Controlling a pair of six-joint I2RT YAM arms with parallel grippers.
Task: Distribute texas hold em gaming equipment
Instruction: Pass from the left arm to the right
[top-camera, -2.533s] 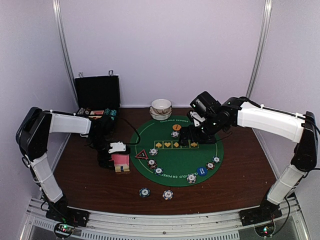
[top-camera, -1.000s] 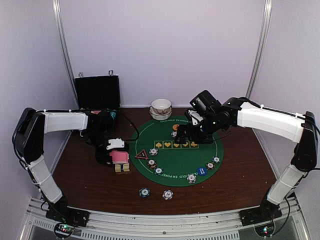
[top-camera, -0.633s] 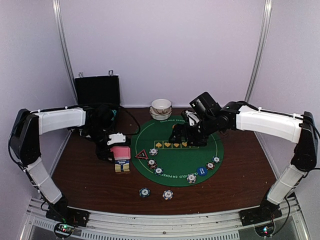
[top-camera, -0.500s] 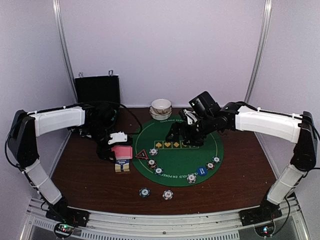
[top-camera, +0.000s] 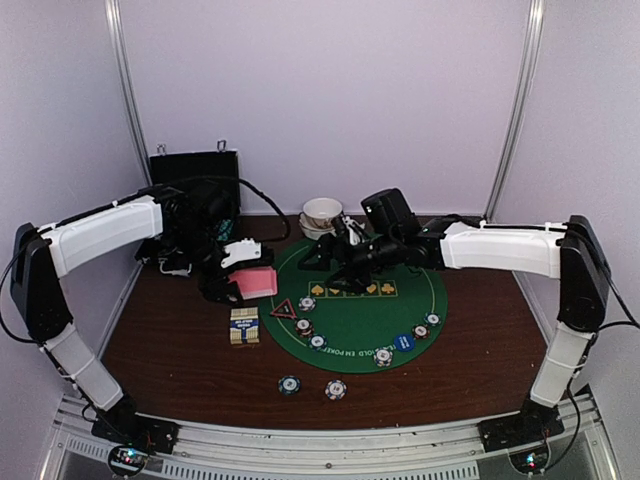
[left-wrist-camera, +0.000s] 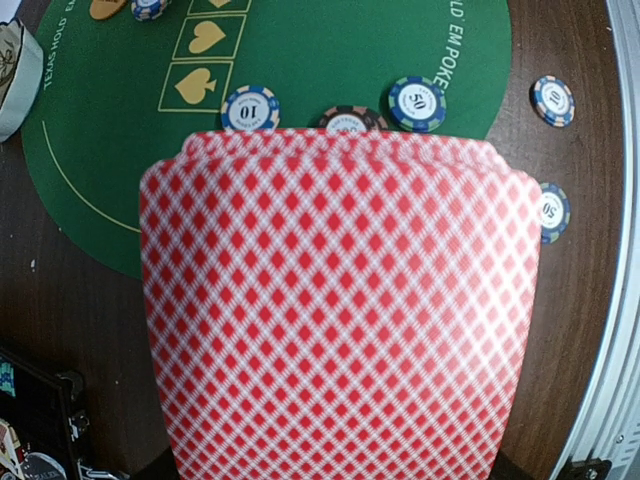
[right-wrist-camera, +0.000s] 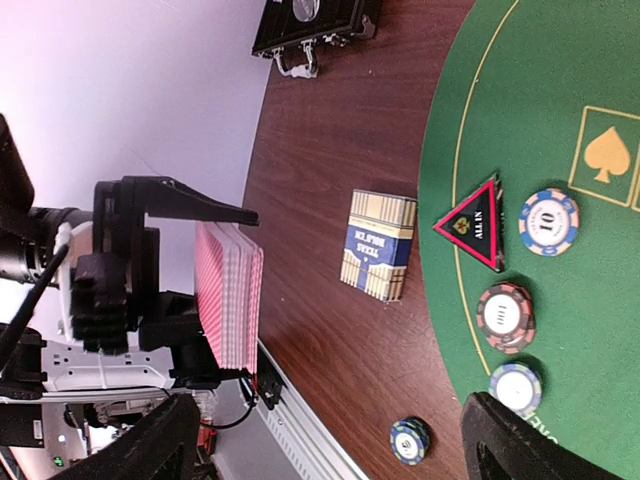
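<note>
My left gripper (top-camera: 246, 283) is shut on a deck of pink-backed playing cards (top-camera: 260, 284), held in the air left of the green mat (top-camera: 420, 295). The deck (left-wrist-camera: 335, 300) fills the left wrist view and hides the fingers. My right gripper (top-camera: 316, 259) hangs open just right of the deck, nothing between its fingers (right-wrist-camera: 150, 450). In the right wrist view the deck (right-wrist-camera: 228, 295) shows edge-on. A red-rimmed triangle marker (top-camera: 283, 308) and several poker chips (top-camera: 303, 326) lie on the mat's left side. Two chips (top-camera: 289, 384) lie off it.
A blue and cream card box (top-camera: 243, 325) lies on the wood below the deck. The black case (top-camera: 195, 185) stands open at the back left. White bowls (top-camera: 322, 213) sit behind the mat. A blue disc (top-camera: 403, 342) lies on the mat's near right.
My left arm lifted the deck off the box area and carried it up and right. My right arm swung left across the mat toward the deck, staying open.
</note>
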